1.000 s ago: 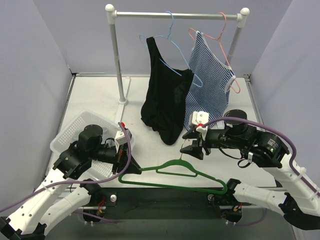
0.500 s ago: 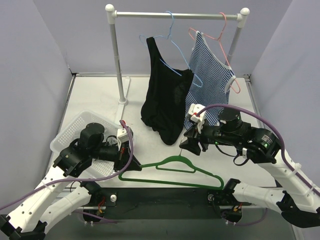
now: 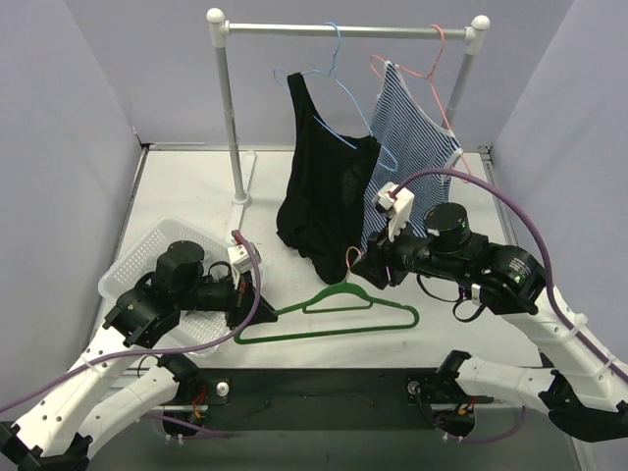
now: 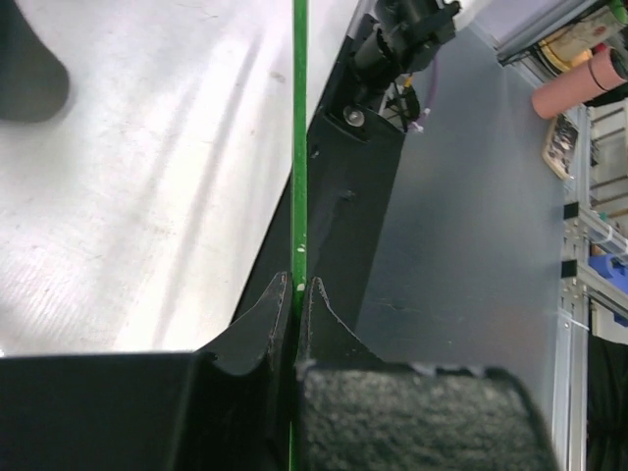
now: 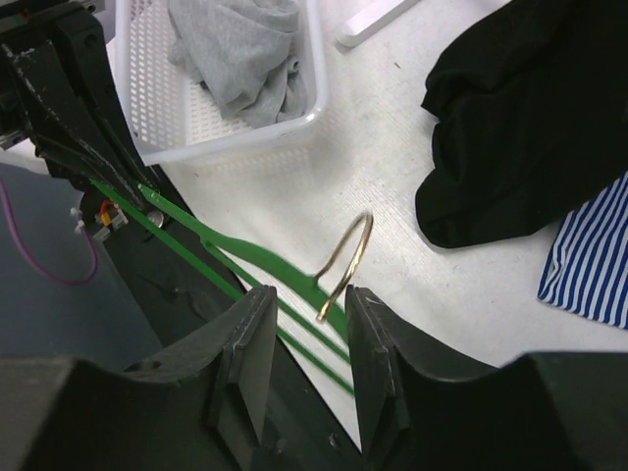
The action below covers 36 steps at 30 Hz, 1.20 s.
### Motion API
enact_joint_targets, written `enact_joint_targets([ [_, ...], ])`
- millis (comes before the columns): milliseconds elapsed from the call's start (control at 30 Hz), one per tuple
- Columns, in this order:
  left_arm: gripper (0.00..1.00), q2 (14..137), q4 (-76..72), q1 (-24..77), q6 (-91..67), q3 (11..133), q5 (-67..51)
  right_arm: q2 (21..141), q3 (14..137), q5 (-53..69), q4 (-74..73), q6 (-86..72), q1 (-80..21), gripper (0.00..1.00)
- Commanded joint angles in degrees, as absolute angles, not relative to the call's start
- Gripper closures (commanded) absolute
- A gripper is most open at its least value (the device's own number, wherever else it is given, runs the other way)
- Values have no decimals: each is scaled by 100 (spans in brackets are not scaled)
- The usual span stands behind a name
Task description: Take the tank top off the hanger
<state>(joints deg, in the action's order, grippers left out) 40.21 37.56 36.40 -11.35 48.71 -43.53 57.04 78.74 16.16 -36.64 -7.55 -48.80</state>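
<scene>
A bare green hanger (image 3: 334,314) lies low over the table's front. My left gripper (image 3: 245,299) is shut on its left end; in the left wrist view the thin green bar (image 4: 299,147) runs straight out from between the closed jaws (image 4: 297,285). My right gripper (image 3: 365,267) is at the hanger's metal hook (image 5: 355,245), whose tip sits in the gap between the jaws (image 5: 309,294); they stand apart, touching nothing. A black tank top (image 3: 319,196) hangs on a blue hanger and a striped tank top (image 3: 412,147) on a pink one.
A white basket (image 3: 132,260) at the left holds a grey garment (image 5: 240,49). The clothes rack (image 3: 343,30) spans the back, its post (image 3: 232,128) standing at the left. The black top's hem (image 5: 530,128) rests on the table just beyond the hook.
My right gripper has moved a little away from the front edge, its jaws less open than before. The green hanger has swung, its right end shifting left and away from the front edge.
</scene>
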Motion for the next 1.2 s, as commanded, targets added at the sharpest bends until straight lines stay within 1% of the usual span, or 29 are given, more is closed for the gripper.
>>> enact_joint_targets([
  [0,100,3938,3366,3639,-1143,5098,-3938,5608,7981,986,-3560,-1169,-4904,63],
  [67,100,3850,3384,3639,-1134,5115,-3833,5467,7972,678,-3472,-1221,-4896,61],
  [100,100,3815,3453,3639,-1134,5133,-3571,5406,7972,607,-3428,-1230,-4896,59],
  [133,100,3762,3489,3639,-1142,5142,-3455,5318,7946,441,-3349,-1239,-4904,55],
  [200,100,3735,3603,3639,-1134,5238,-3296,5230,7928,308,-3287,-1239,-4904,53],
  [300,100,3674,3857,3639,-1221,5448,-2797,5089,7866,246,-3147,-1248,-4896,52],
  [433,100,3674,4490,3630,-1336,5818,-1664,4809,7735,246,-2884,-1327,-4904,51],
  [567,100,3630,5087,3639,-1362,6038,-917,4685,7664,246,-2725,-1415,-4904,50],
  [667,100,3481,5124,3639,-1292,6091,-791,4597,7524,404,-2357,-1415,-4896,50],
  [733,100,3323,5089,3639,-1222,6091,-835,4640,7305,623,-1797,-1459,-4904,57],
  [767,100,3279,5089,3639,-1230,6108,-826,4693,7243,894,-1628,-1511,-4904,62],
  [833,100,3226,5133,3639,-1248,6126,-826,5026,7321,1333,-1249,-1573,-4904,67],
  [867,100,3226,5176,3639,-1257,6135,-861,5175,7382,1553,-1161,-1634,-4904,71],
  [900,100,3217,5194,3639,-1257,6126,-957,5481,7531,1973,-969,-1765,-4904,73],
  [1000,100,3138,5221,3639,-1231,6108,-1142,6000,7672,2512,-425,-2090,-4913,79],
  [1067,100,3077,5229,3639,-1222,6100,-1151,6239,7760,2627,-247,-2188,-4913,85],
  [1167,100,3015,5282,3639,-1134,6152,-1353,6801,7980,2751,-88,-2320,-4913,88],
])
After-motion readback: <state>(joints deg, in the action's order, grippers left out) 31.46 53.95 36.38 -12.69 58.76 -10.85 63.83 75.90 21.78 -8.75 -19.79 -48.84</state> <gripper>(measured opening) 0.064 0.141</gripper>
